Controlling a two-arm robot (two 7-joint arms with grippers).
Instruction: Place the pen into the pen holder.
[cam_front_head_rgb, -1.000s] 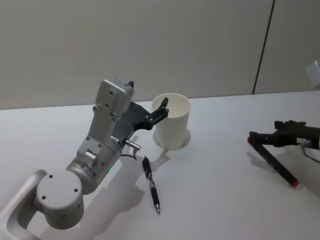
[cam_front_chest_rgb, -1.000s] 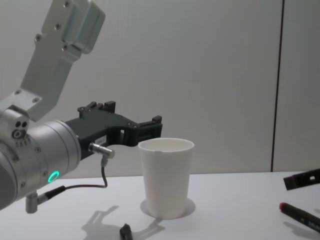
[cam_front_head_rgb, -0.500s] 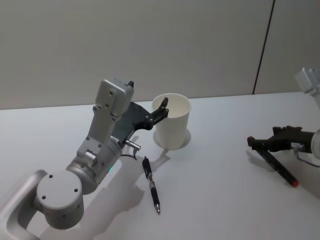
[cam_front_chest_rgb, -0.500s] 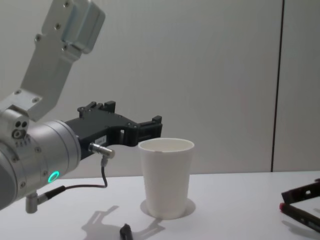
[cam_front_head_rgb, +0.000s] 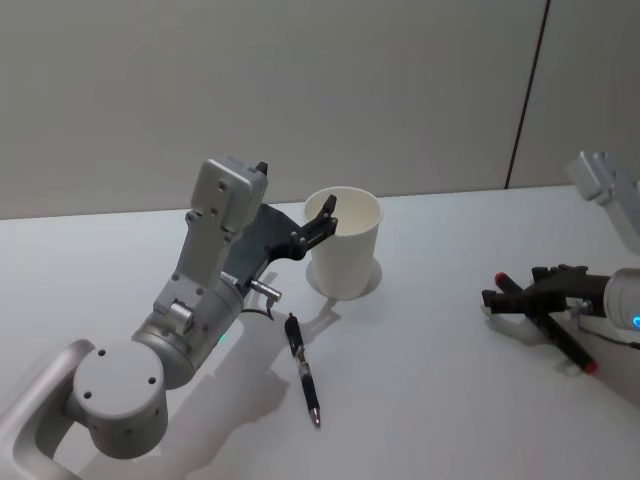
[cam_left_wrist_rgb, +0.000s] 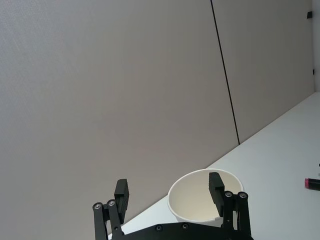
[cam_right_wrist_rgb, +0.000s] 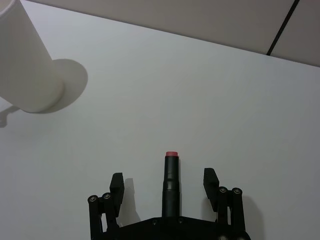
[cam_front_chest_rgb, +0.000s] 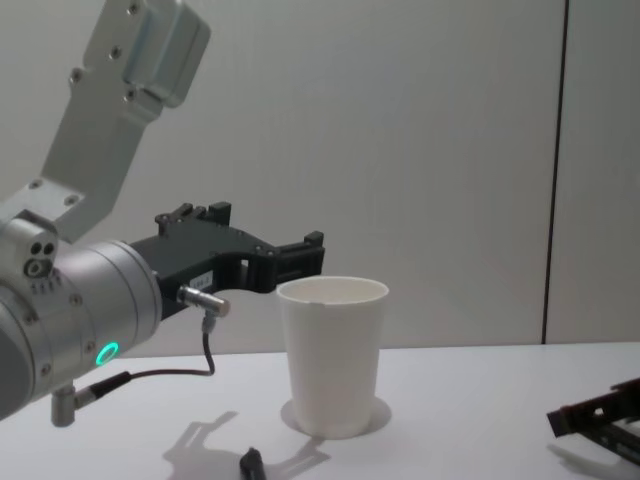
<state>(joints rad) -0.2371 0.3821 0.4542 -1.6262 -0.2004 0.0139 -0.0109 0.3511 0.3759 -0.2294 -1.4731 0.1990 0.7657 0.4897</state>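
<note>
Red-tipped pen (cam_right_wrist_rgb: 171, 175) lies between right tool's (cam_right_wrist_rgb: 164, 178) spread fingers (wrist view); left tool (cam_left_wrist_rgb: 168, 184) gapes by pen holder (cam_left_wrist_rgb: 192, 202).

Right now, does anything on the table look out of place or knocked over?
Nothing spilled or damaged; the cup stands upright. One oddity: two pens lie on the table, a black pen near the left arm and a red-tipped pen between the right gripper's open fingers.

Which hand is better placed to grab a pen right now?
Right. The right hand is open, straddling the red-tipped pen on the table. The left hand is open too, but up beside the pen holder rim, away from the black pen.
</note>
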